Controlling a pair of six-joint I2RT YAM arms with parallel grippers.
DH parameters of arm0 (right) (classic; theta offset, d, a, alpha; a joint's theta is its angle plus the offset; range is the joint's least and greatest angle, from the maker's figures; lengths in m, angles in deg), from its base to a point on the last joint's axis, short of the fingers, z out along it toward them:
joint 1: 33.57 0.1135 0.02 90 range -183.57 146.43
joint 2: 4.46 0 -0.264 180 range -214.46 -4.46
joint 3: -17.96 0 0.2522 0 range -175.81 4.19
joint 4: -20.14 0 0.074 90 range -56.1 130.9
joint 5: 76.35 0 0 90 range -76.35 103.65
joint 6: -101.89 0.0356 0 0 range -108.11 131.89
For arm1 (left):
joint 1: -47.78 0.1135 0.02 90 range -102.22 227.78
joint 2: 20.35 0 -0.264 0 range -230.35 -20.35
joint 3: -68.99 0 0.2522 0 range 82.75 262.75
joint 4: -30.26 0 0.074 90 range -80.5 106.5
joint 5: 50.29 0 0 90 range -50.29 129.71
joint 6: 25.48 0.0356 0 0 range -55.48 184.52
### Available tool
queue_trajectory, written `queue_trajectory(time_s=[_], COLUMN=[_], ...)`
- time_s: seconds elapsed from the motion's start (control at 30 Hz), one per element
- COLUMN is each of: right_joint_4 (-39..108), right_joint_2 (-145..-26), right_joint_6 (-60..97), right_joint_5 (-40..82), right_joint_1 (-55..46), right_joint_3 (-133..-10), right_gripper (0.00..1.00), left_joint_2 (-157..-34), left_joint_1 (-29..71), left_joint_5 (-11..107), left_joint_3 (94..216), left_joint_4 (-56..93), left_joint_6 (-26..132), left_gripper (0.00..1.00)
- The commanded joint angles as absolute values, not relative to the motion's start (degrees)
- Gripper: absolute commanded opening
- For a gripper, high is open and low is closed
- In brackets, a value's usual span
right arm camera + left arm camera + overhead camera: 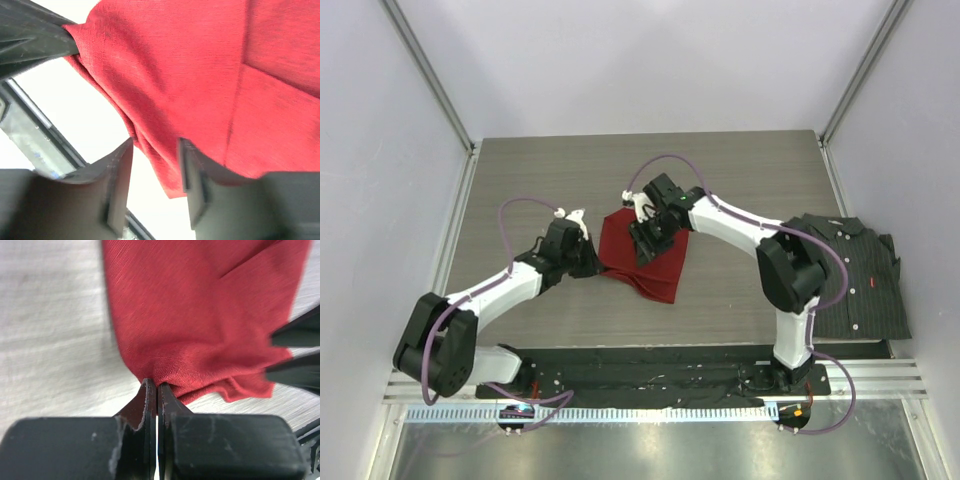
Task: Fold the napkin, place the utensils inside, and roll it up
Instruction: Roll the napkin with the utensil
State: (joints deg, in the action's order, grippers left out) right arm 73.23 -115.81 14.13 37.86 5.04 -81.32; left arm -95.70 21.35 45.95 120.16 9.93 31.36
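Napkin (pixel 655 275) crumpled over counter (pixel 520 180), spanning both claws: left claw (pixel 157 388) pinched tight on a corner at its tips; right claw (pixel 155 147) parted, nothing between its fingers.

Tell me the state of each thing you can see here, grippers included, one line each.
napkin: unrolled, creased and bunched, one corner pinched by the left gripper.
left gripper: shut on the napkin's corner.
right gripper: open, jaws apart above the napkin, not clamping it.
shirt: folded and buttoned, lying untouched at the far right.
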Motion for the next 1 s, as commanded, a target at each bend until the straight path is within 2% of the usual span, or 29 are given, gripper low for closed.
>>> queue_trajectory(time_s=[0.0,0.07,0.2,0.23,0.27,0.63,0.97], right_joint_4=[62.91,59.49,52.37,48.44,46.66,40.76,39.08], right_joint_2=[-108.7,-106.41,-103.25,-102.64,-101.93,-106.23,-106.93], right_joint_6=[12.69,10.77,7.42,7.06,6.71,-1.73,-1.64], right_joint_5=[32.65,29.58,15.37,13.93,11.04,-1.36,-2.52], right_joint_1=[6.68,9.57,16.16,17.39,18.88,27.42,29.18], right_joint_3=[-74.58,-72.63,-66.93,-65.78,-64.9,-61.9,-57.68], right_gripper=[0.58,0.68,0.76,0.91,0.93,0.93,0.75], left_joint_2=[-95.84,-95.76,-95.93,-96.02,-96.02,-96.2,-96.02], left_joint_1=[22.91,23.78,24.67,24.84,24.76,25.37,26.25], left_joint_5=[47.88,48.49,50.34,50.52,50.52,51.05,50.96], left_joint_3=[121.86,121.78,121.43,121.42,121.34,121.6,121.69], left_joint_4=[5.69,5.25,5.51,5.51,5.6,5.42,5.42], left_joint_6=[29.81,29.37,28.75,28.75,28.75,28.58,28.31], left_gripper=[0.0,0.0,0.0,0.0,0.0,0.0,0.0])
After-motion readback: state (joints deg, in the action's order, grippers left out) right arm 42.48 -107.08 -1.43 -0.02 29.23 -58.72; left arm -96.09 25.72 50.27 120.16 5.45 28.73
